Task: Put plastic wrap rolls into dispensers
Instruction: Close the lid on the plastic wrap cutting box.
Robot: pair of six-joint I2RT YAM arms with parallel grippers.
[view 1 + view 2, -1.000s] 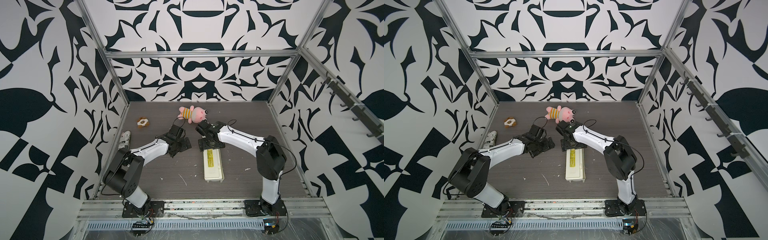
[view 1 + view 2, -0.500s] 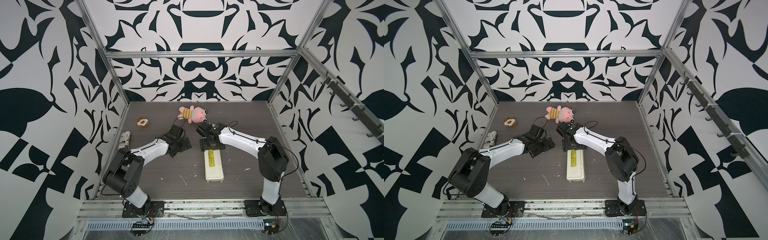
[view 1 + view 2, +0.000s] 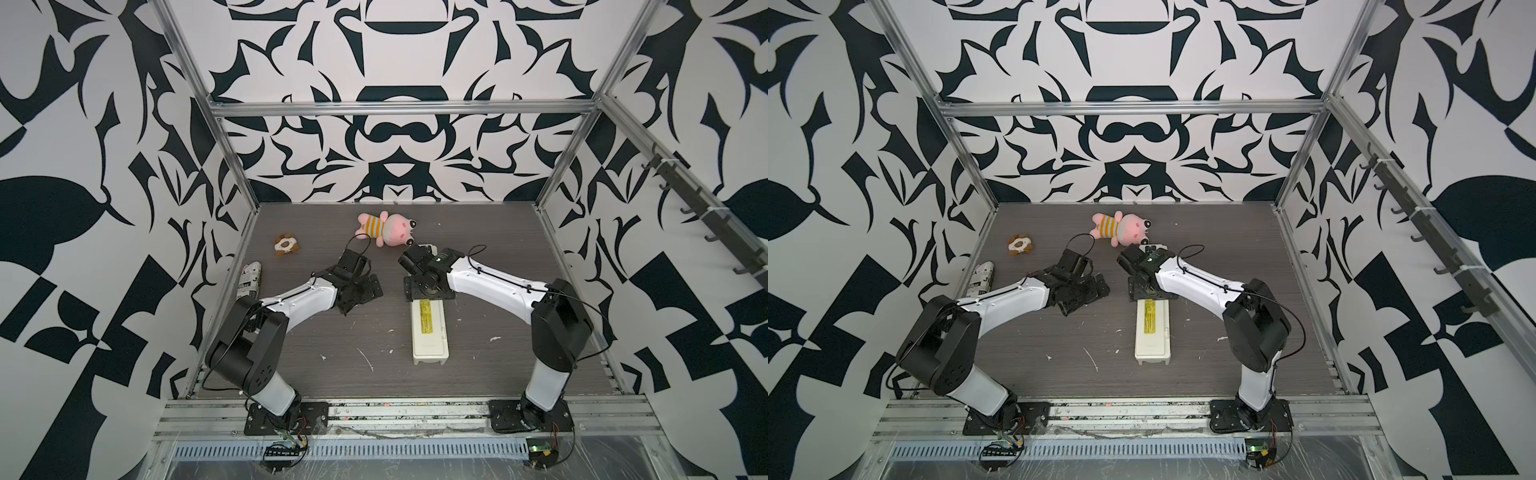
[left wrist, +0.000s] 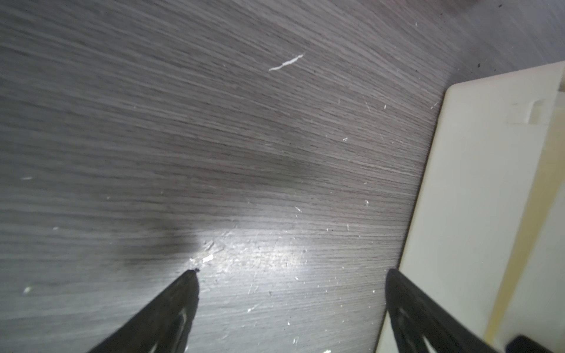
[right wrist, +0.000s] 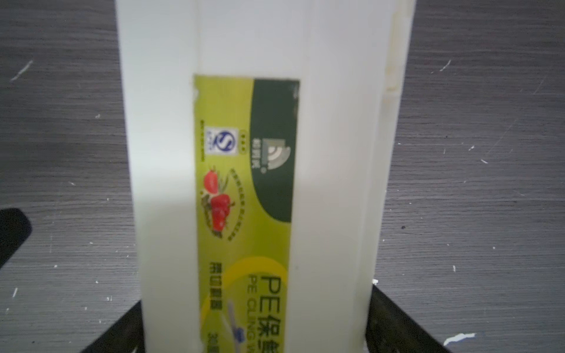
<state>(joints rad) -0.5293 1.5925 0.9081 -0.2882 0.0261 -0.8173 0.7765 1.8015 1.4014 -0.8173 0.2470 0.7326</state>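
The dispenser (image 3: pixel 429 332) (image 3: pixel 1152 328) is a long cream-white box lying at mid-table, lid closed, with a yellow-green label on top. My right gripper (image 3: pixel 428 291) (image 5: pixel 256 293) is at its far end. One black finger (image 5: pixel 122 330) lies against each long side, so it is shut on the box (image 5: pixel 330 152). My left gripper (image 3: pixel 357 291) (image 4: pixel 292 271) hovers open over bare table just left of the dispenser (image 4: pixel 474 198), with nothing between its fingers. The plastic wrap roll is out of view.
A pink plush toy (image 3: pixel 386 228) lies at the back, just beyond the right gripper. A small brown-and-white toy (image 3: pixel 286 244) sits at the back left. A newsprint-patterned bundle (image 3: pixel 249 280) lies along the left wall. White flecks dot the dark wood-grain table (image 3: pixel 498 365).
The right arm has shifted slightly to the right, and the dispenser's far end has moved with it. The left arm has not moved.
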